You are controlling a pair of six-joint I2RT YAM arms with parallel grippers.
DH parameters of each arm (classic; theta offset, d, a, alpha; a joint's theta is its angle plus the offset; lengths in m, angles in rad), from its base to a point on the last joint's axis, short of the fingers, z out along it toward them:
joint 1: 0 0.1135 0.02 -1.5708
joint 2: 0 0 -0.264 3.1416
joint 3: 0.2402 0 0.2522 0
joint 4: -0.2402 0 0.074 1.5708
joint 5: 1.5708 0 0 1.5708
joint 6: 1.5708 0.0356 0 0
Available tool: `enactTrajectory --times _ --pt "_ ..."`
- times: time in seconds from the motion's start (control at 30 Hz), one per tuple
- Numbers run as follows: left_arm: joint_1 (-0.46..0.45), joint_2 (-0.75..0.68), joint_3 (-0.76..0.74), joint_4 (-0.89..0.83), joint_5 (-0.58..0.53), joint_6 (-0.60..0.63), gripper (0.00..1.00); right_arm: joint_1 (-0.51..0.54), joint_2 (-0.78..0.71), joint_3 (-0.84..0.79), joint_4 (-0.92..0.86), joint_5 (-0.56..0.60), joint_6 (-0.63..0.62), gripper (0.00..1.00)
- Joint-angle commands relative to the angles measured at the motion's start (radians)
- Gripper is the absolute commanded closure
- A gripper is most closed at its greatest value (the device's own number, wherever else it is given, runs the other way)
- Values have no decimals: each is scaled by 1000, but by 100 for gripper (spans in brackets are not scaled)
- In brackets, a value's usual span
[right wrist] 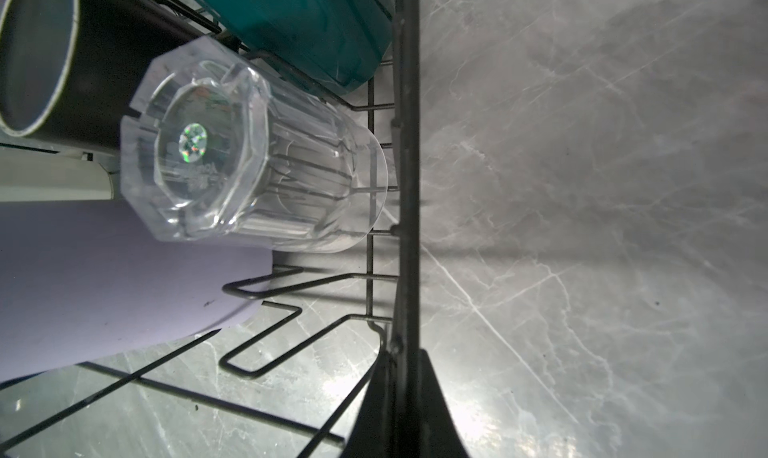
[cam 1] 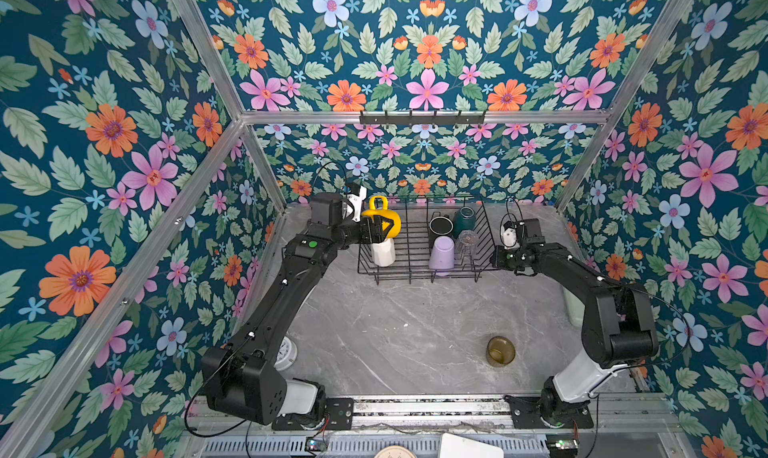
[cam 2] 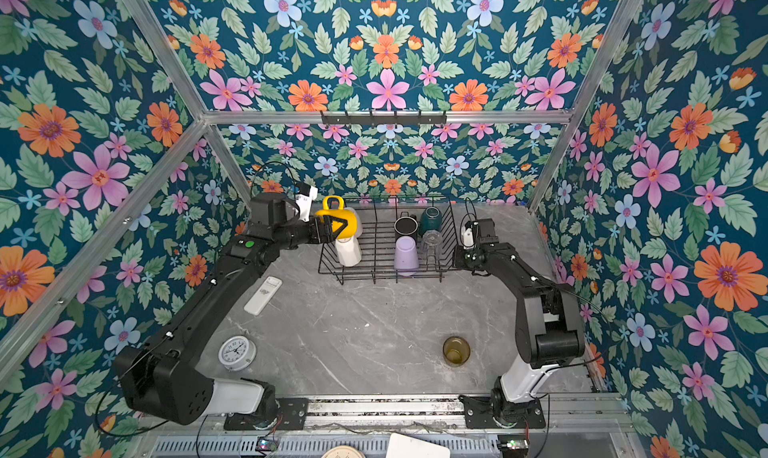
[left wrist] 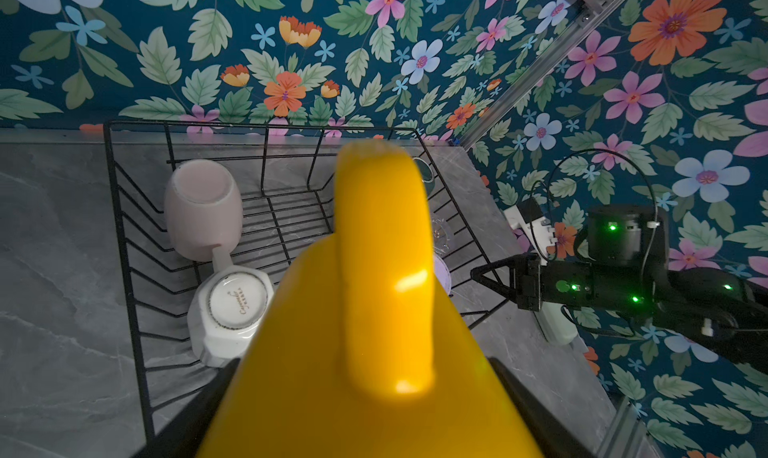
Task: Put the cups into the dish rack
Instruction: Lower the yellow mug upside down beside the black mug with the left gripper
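Both top views show me the left hand (cam 1: 384, 227) clamping the yellow mug (cam 1: 388, 221) over the dish rack (cam 1: 415, 269), the right hand (right wrist: 405, 377) pinched closed on its rim wire.

We see open wire floor in the middle of the dish rack (cam 1: 409, 244), between the white mug (cam 1: 383, 252) and lavender tumbler (cam 1: 441, 254); the black mug (cam 1: 440, 226) stands behind the tumbler.
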Motion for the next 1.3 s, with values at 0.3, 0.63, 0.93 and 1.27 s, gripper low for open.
enactTrajectory --times 0.3,0.63,0.93,1.27 --pt "-17 10 44 -20 -57 8 100 58 -67 -64 -25 15 -31 99" --pt "-101 103 146 -143 -203 69 100 94 -128 -136 -20 5 -34 100" --pt "-173 213 231 -215 -310 103 100 110 -185 -186 -28 -9 -55 100" --pt "-227 354 330 -274 -414 133 100 130 -228 -214 -55 13 -60 98"
